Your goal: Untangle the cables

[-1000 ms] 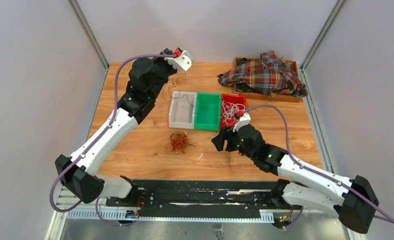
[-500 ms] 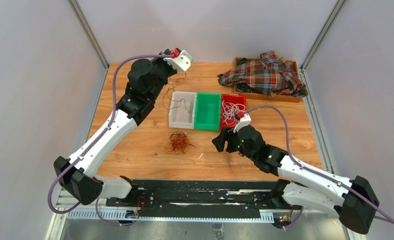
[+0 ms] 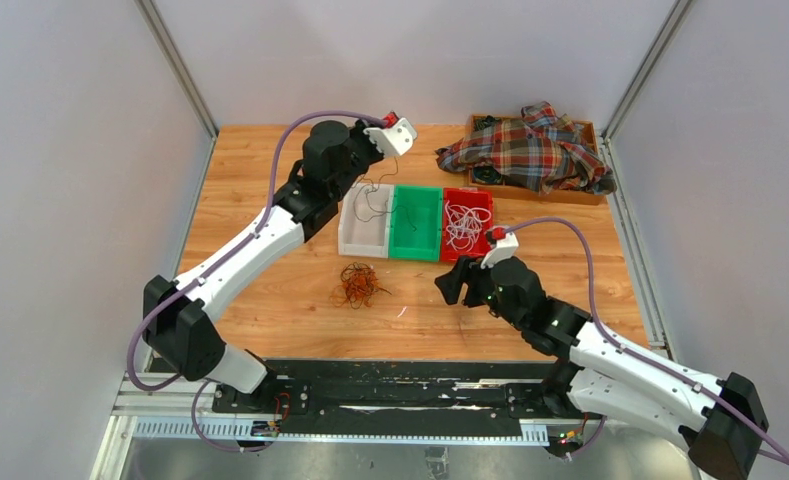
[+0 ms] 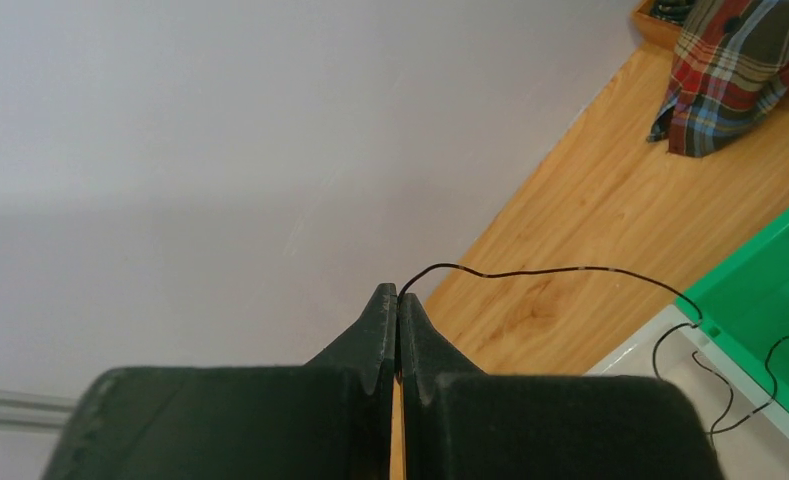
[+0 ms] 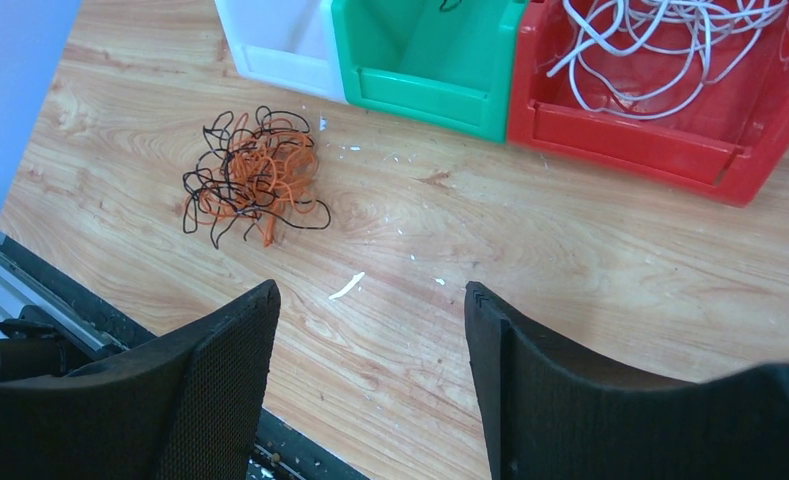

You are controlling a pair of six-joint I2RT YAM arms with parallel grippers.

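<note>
Left gripper (image 4: pixel 398 300): jaws pressed together, pinching one end of a single black cable (image 4: pixel 540 270). It's held high over the far-left end of the bin row, probably so the strand hangs free and can be lowered in. The strand's loose end droops across the wall shared by the white bin (image 3: pixel 354 243) and the green bin (image 3: pixel 416 252); can't tell which one it ends in.

The orange-and-black tangle (image 3: pixel 358 284) sits on the table (image 3: pixel 230 170) just in front of the white bin, clear of both grippers. That's the work left.

The red bin (image 3: pixel 467 192) holds a loose pile of white cables (image 3: pixel 462 222). Looks like sorting by colour, one bin each.

Right gripper (image 5: pixel 370 300): fingers spread wide, nothing between them. It hangs low over bare wood in front of the red bin, angled toward the tangle, likely staged for the next pull.

Far right, a plaid shirt (image 3: pixel 530 150) is heaped on a wooden tray (image 3: pixel 588 127), not in play.

Views:
- **Top:** full layout and both arms, but the pinch is too small to read.
- **Left wrist:** confirms the closed jaws and the strand leaving them; no tangle in frame.
- **Right wrist:** shows black loops wrapped around the orange core and a bit of black wire inside the green bin; no left gripper.
</note>
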